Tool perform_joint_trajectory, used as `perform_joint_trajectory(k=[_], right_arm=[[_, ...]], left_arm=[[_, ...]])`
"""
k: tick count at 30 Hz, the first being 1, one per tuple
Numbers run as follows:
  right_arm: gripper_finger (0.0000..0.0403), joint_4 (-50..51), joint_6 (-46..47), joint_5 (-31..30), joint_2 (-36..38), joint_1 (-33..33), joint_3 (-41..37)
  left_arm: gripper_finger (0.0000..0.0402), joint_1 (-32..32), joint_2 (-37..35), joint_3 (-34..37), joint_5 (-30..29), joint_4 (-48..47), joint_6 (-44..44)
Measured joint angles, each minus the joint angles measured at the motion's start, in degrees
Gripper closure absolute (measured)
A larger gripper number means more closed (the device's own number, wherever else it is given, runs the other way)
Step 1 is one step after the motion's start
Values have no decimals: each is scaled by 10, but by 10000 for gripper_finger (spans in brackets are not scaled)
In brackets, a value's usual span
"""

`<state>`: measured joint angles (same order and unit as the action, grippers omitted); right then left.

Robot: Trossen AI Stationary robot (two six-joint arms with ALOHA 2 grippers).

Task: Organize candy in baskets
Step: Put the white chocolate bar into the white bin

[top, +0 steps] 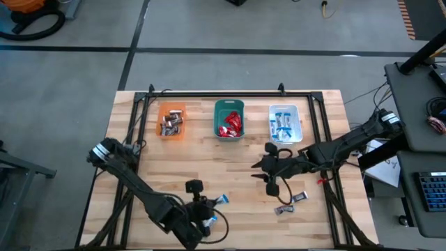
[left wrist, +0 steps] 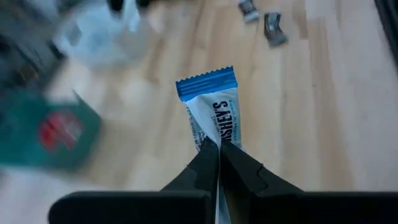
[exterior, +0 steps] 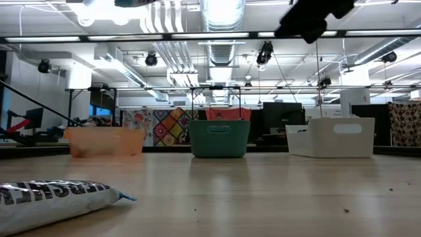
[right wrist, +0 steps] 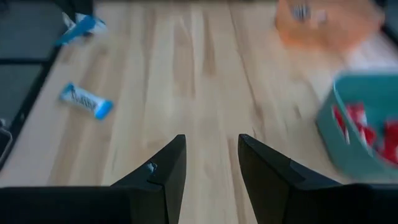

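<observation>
One candy (left wrist: 211, 115): light, crinkly wrapper, pinched at its tail end.
Left tool (left wrist: 219, 149): clenched on it.
Right tool (right wrist: 211, 158): released, empty.

The left arm reaches across the near side of the table, bent at its elbow. Its dark two-finger left gripper (left wrist: 219, 163) is squeezed tight on a small blue-and-white wrapped candy bar (left wrist: 213, 112). The right arm stretches in from the right side toward the middle. Its dark two-finger right gripper (right wrist: 211, 167) has its fingers apart, holding nothing.
</observation>
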<state>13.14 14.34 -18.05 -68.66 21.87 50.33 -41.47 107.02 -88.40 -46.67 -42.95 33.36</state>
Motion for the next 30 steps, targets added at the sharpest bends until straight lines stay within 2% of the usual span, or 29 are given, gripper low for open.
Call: perform_joint_trajectory(k=[3, 8, 14, 18, 22, 27, 30], right_arm=[[266, -102, -50, 0, 0, 0, -30], [266, -244, -99, -4, 0, 0, -74], [266, -428, -164, -87, -27, -4, -120], [259, -555, -205, -93, -79, -20, -129], [230, -583, -202, -95, -125, -52, -103], [190, -583, -180, -104, -164, -105, -75], [175, -586, -164, -70, -177, -135, -68]], left_arm=[[402, 5, -22, 13, -49, 5, -79], [402, 31, -78, 88, -119, 31, -83], [401, 68, -124, 231, -195, 229, -117], [401, 104, -124, 292, -227, 370, -171], [401, 139, -125, 321, -235, 463, -237], [401, 168, -125, 321, -227, 479, -271], [401, 178, -125, 321, -211, 481, -271]])
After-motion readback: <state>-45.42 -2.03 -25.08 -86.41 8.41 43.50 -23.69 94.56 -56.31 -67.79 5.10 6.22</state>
